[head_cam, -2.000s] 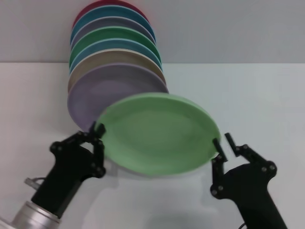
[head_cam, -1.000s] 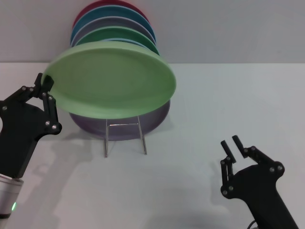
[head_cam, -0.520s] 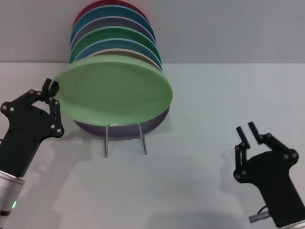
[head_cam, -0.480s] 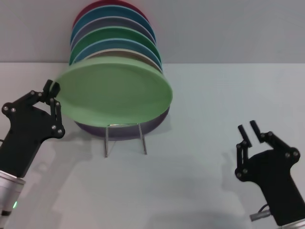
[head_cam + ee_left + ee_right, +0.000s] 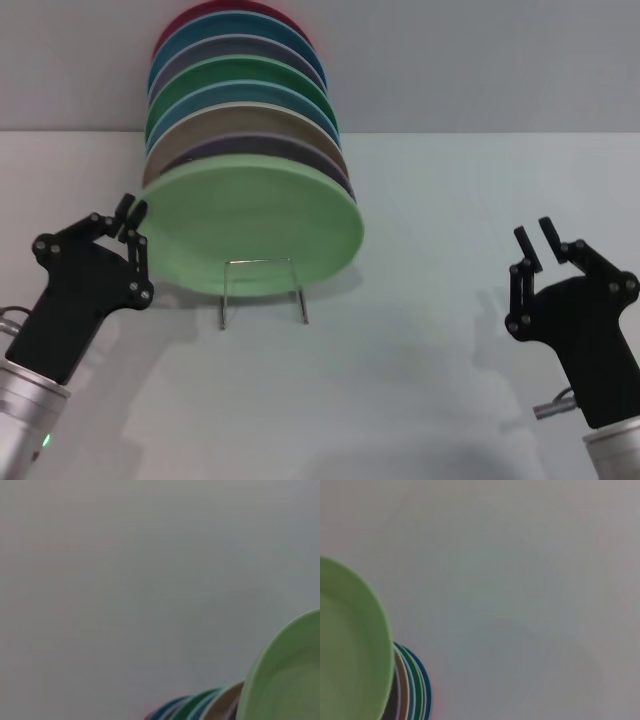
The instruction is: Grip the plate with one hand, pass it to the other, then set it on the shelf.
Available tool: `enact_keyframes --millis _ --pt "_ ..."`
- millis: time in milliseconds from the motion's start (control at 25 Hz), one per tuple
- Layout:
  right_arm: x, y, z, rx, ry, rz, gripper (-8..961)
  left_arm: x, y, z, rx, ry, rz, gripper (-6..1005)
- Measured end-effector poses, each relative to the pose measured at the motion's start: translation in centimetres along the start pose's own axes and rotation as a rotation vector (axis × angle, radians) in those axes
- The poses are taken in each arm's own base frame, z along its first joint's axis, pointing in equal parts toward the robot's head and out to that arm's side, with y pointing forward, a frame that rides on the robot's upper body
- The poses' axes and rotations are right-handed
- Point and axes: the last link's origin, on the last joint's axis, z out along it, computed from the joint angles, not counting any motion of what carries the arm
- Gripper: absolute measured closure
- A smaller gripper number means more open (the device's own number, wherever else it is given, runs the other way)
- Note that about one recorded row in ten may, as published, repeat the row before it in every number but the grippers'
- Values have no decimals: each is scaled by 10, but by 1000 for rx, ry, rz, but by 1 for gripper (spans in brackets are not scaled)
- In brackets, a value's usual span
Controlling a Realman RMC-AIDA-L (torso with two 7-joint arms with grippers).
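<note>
Plate, pastel green, is held tilted by the left gripper at centre frame in the wire shelf, foremost of the stacked plates, behind the upright loop. Left gripper at its left rim, fingers nearly shut. Right gripper far right, fingers apart, idle.

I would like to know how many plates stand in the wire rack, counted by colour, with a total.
Round matte light pastel-green plate, at the front: 1
Round lilac plates: 2
Round beige plate: 1
Round blue plates: 2
Round darker green plate: 1
Round dark red plate, at the back: 1
Total: 8 plates
</note>
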Motion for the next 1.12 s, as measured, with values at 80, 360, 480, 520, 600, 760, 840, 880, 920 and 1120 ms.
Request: enact_keyframes --millis 80,360,480,520,600,760,840,880,920,1120 --pt "1 -1 3 -1 -4 1 801 -3 1 0 -8 -19 -1 952" --pt "4 -2 10 -21 -12 3 801 -4 7 2 -36 -36 -9 951" --pt "5 -3 12 -24 -13 5 801 -4 9 2 -50 -33 -7 950" --pt "6 -3 13 -24 -11 5 801 -4 9 2 -50 -32 -8 950" --pt "7 -4 14 -22 -9 5 802 -3 8 1 -46 -25 -12 950" --pt "10 -11 18 9 0 29 802 3 4 -7 -12 17 -14 785" --pt "15 -22 23 60 12 73 802 10 -2 -23 42 60 -20 710" --pt "15 -22 23 60 12 73 802 10 -2 -23 42 60 -20 675" --pt "17 -27 25 81 16 94 802 15 -5 -37 83 81 -34 641" --pt "29 -48 29 137 6 264 801 15 -11 -54 157 77 -189 472"
